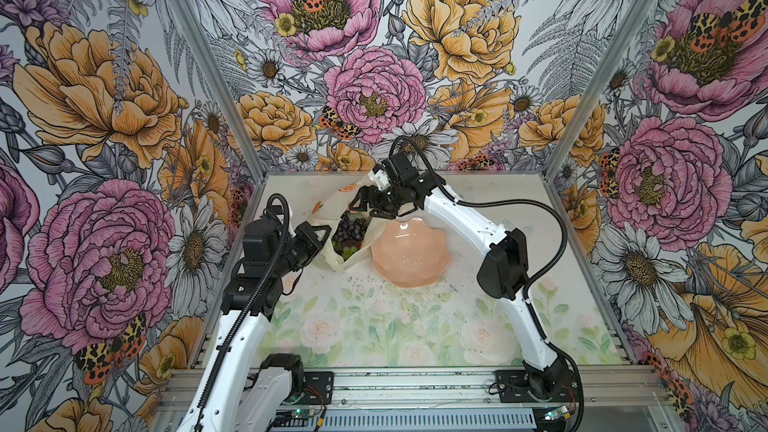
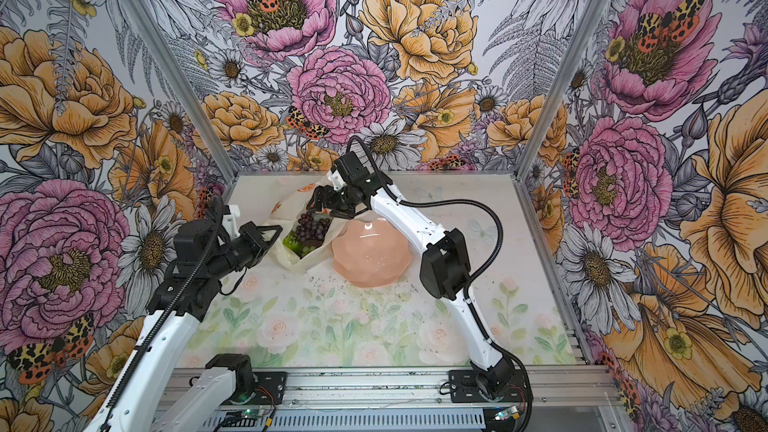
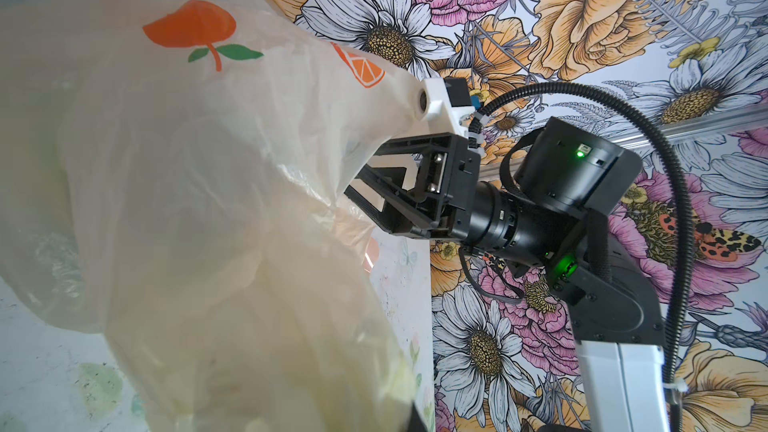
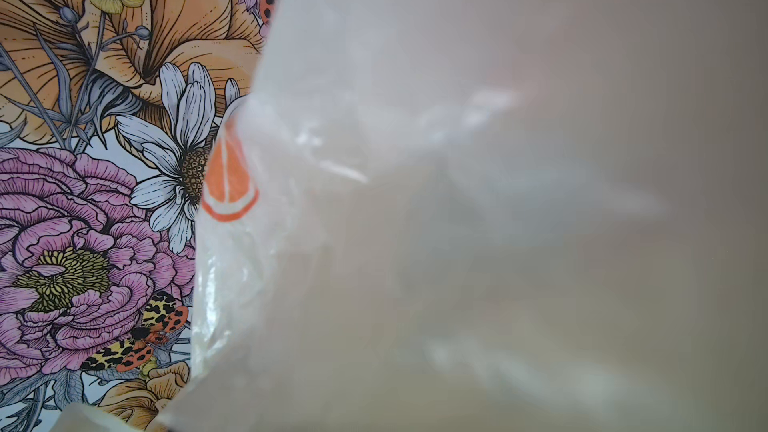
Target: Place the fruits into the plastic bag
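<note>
plastic bag (image 4: pixel 457 201) film blurs my right wrist lens. my left gripper (image 1: pixel 327 229) pinches its rim; my right gripper (image 1: pixel 368 206) stands spread at the mouth, near the grape bunch (image 1: pixel 351 228) inside.

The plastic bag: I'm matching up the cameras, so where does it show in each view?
Top view: plastic bag left of centre, beside the pink bowl.
Top view: same place.
Left wrist: close up, filling over half the picture.
Right wrist: close, blurred, filling most of it.
Shared landmark: the bag's orange slice print, in all four.
</note>
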